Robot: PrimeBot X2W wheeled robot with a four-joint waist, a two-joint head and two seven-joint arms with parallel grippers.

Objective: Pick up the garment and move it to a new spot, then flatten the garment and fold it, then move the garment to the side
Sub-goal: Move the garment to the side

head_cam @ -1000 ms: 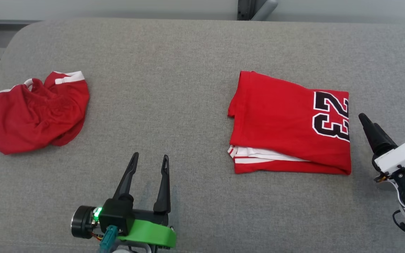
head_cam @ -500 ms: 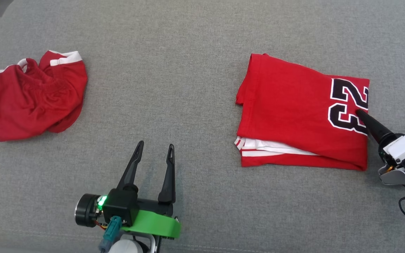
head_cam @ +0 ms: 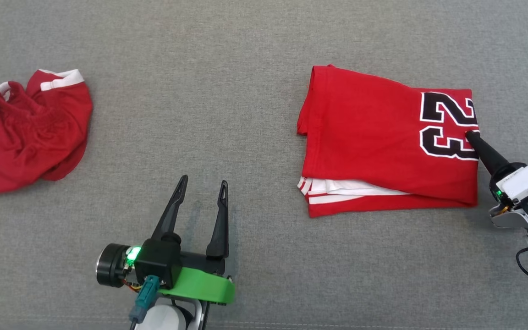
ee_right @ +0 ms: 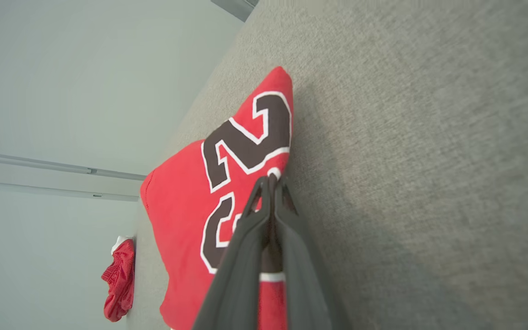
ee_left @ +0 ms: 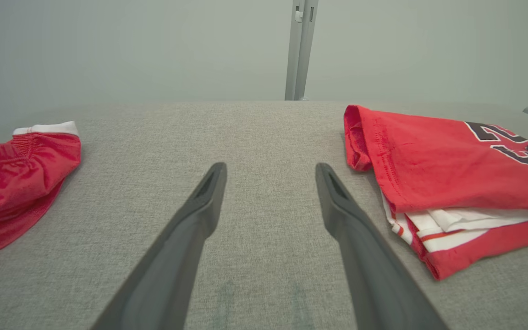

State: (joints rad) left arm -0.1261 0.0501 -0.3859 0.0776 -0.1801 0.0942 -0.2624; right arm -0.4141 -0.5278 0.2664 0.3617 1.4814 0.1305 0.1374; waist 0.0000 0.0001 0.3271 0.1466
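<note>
Crumpled red shorts (head_cam: 25,128) lie well left of the folded jersey (head_cam: 369,146), both on the grey table (head_cam: 209,82). Between them, nearer the jersey and on the robot's side of it, sits the left end effector (head_cam: 204,181): fingers spread, nothing between them, bare table under them. The jersey lies flat in a rough rectangle (white-striped layers peek out along its near edge, black 23 (head_cam: 447,130) at its right end). At the jersey's right edge is the right end effector (head_cam: 470,135): fingers pressed together, tip on the 23; can't tell whether cloth is pinched.
</note>
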